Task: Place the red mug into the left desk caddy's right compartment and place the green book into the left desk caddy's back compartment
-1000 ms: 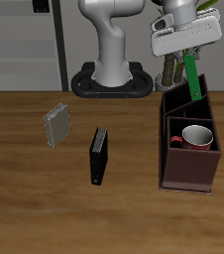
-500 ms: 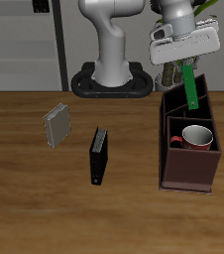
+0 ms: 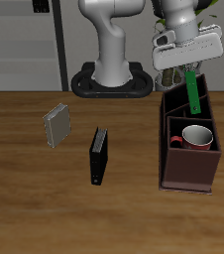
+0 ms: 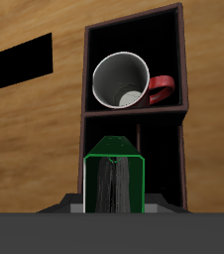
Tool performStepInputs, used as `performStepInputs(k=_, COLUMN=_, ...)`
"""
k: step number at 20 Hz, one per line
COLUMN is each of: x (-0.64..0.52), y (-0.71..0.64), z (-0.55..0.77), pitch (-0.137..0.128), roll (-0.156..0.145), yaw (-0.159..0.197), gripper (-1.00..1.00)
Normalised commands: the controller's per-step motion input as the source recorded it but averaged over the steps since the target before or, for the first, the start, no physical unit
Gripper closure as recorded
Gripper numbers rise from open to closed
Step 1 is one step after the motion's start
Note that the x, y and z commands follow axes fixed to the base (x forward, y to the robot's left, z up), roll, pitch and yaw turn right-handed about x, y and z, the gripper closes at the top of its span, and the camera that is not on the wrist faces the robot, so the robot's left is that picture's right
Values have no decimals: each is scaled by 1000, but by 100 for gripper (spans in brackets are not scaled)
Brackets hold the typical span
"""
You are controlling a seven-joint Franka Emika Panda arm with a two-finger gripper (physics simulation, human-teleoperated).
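The hand [image 3: 188,62] pinches the green book [image 3: 191,89] by its upper end; the book hangs directly beneath, over the caddy's [image 3: 189,171] back compartment [image 4: 134,149].

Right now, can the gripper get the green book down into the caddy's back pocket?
Probably yes. The gripper holds the green book right above the back compartment, which looks empty; the red mug sits in another pocket.

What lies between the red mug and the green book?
In the wrist view, a caddy partition wall separates the red mug from the green book, held above the back compartment.
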Motion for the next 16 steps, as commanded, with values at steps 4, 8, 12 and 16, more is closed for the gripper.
performStepInputs(k=4, x=82, y=34, z=-89, pitch=18, roll=-5, yaw=-5, gripper=100)
performStepInputs(k=8, x=62, y=-13, z=-64, pitch=11, roll=-8, yaw=-11, gripper=100)
performStepInputs(k=12, x=53, y=47, z=-108, pitch=15, roll=1, yaw=4, gripper=100)
performStepInputs(k=16, x=-27, y=81, z=-10, pitch=-17, roll=22, yaw=30, gripper=100)
